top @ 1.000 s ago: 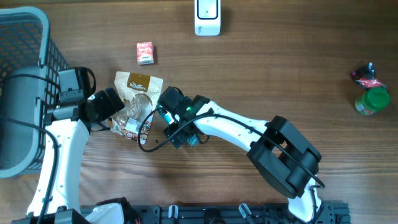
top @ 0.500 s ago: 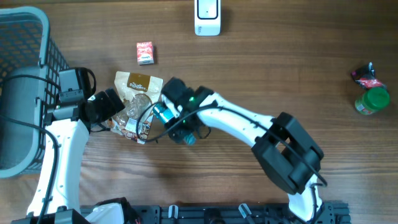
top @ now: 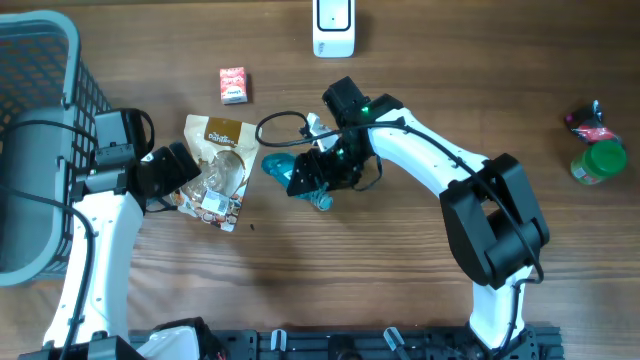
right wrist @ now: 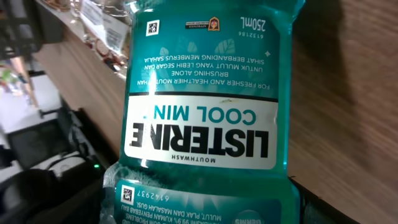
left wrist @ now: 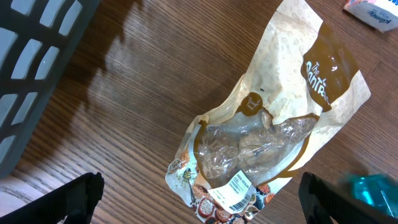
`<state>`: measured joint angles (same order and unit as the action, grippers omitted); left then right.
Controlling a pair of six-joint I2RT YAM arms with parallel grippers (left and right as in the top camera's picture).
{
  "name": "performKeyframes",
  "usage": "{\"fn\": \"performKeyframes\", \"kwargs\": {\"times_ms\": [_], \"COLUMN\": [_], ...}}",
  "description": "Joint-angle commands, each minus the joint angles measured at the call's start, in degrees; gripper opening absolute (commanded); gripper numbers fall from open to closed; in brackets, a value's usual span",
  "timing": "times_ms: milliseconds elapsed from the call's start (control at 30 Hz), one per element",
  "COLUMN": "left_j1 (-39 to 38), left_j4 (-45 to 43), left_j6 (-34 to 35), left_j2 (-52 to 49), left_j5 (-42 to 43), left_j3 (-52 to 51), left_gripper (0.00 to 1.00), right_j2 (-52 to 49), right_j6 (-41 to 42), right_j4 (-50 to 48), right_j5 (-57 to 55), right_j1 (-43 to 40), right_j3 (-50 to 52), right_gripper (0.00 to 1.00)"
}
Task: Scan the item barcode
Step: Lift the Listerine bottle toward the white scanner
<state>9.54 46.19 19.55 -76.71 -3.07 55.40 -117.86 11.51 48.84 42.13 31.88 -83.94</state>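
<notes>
A teal Listerine mouthwash bottle [right wrist: 205,112] fills the right wrist view, label upside down, with a small square code near its top and another lower down. My right gripper [right wrist: 202,208] is shut on its lower part, dark fingers [right wrist: 84,196] at either side. From above, the bottle [top: 280,166] hangs over the table's middle in my right gripper [top: 312,178]. A white scanner [top: 333,25] stands at the far edge. My left gripper [left wrist: 211,202] is open above a snack bag [left wrist: 273,124] with a white barcode sticker [left wrist: 238,190].
A grey basket [top: 40,130] stands at the left. A small red box [top: 233,85] lies beyond the snack bag [top: 222,150]. At the far right are a green-capped jar [top: 598,163] and a red packet [top: 588,122].
My right gripper has closed on the mouthwash bottle beside the snack bag and carried it up, the wrist turning. The left arm has not moved.
</notes>
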Motion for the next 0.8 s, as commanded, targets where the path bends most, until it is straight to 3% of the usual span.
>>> {"fn": "performKeyframes", "kwargs": {"times_ms": [0,433,567,767], "left_j1": [0.3,0.3,0.3,0.3], "left_j4": [-0.1,1.2,1.7,3.0], "left_j6": [-0.7,-0.7,-0.7,-0.7], "left_j2": [-0.2,-0.2,-0.2,-0.2], "left_j5": [0.7,0.7,0.7,0.7], "left_j3": [-0.1,-0.1,-0.1,-0.1], "left_gripper": [1.0,1.0,1.0,1.0], "right_j2": [2.7,2.7,2.7,2.7], "right_j6": [4.5,30.2,37.9,55.6], "right_j4": [-0.2,-1.9,-9.0,-28.8], "right_j5": [6.3,25.4,32.3,41.7], "right_j1": [0.3,-4.4,-4.4,-4.4], "right_j3": [-1.7,-1.7,-1.7,-1.7], "right_gripper": [0.58,0.51,0.48,0.45]}}
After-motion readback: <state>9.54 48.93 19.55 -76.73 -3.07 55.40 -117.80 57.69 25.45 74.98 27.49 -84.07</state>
